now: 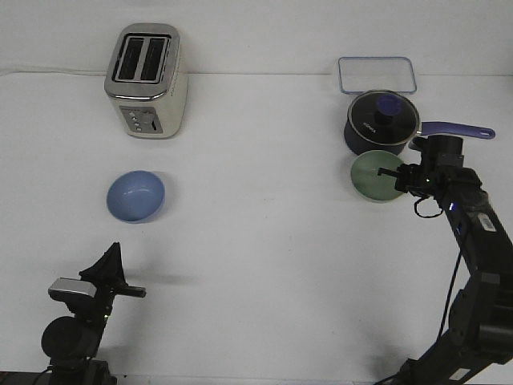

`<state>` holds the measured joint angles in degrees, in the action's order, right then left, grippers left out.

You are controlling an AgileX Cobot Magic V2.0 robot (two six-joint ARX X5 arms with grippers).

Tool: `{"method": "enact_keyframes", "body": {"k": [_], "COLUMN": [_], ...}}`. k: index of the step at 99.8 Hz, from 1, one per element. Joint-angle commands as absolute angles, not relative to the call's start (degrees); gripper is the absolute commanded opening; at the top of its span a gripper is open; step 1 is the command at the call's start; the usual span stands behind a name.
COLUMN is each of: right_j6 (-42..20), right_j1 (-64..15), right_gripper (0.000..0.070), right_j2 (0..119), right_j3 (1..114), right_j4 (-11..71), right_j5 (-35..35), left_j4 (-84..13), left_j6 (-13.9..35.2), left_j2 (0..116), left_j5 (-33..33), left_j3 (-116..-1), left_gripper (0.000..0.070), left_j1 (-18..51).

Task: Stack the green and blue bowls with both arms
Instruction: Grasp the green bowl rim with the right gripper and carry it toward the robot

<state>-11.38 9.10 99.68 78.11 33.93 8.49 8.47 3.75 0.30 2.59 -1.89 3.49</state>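
The light blue bowl (135, 195) sits upright on the white table at the left, in front of the toaster. The pale green bowl (370, 173) sits at the right, just in front of the dark saucepan. My right gripper (391, 178) reaches in from the right over the green bowl's right rim. Its two fingers are closed on the rim, and the bowl rests on the table. My left gripper (112, 258) is low at the front left, well in front of the blue bowl. Its fingers meet in one point and it holds nothing.
A silver toaster (147, 80) stands at the back left. A dark navy saucepan (381, 122) with a glass lid stands right behind the green bowl, its handle (457, 129) pointing right. A clear rectangular container (377, 74) lies behind the saucepan.
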Motion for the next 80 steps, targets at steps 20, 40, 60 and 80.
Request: {"method": "enact_keyframes", "body": {"k": [20,40,60,80], "right_j6": [-10.28,-9.52,-10.11,-12.05], "right_j1": [9.23,5.08,-3.99,-14.85], "right_gripper": [0.0,0.0,0.0,0.0], "right_j2": [86.98,79.83,73.67,72.14], "right_j3": [79.15,77.84,70.72,63.02], "right_j4": [38.89,43.59,43.27,41.45], "right_j5": [16.64,20.16,19.27,18.17], "left_j4": [9.08,9.08,9.08,9.08], "left_j6": [3.7,3.73,3.73,3.7], "left_j2": [0.19,0.19,0.19,0.19], "left_j5": [2.59,2.59,2.59,2.59], "left_j3": [-0.84,-0.84,-0.84,-0.84], "left_gripper": [0.0014,0.0014,0.0014,0.0014], "left_j1": [3.38,3.38,3.38,3.38]}}
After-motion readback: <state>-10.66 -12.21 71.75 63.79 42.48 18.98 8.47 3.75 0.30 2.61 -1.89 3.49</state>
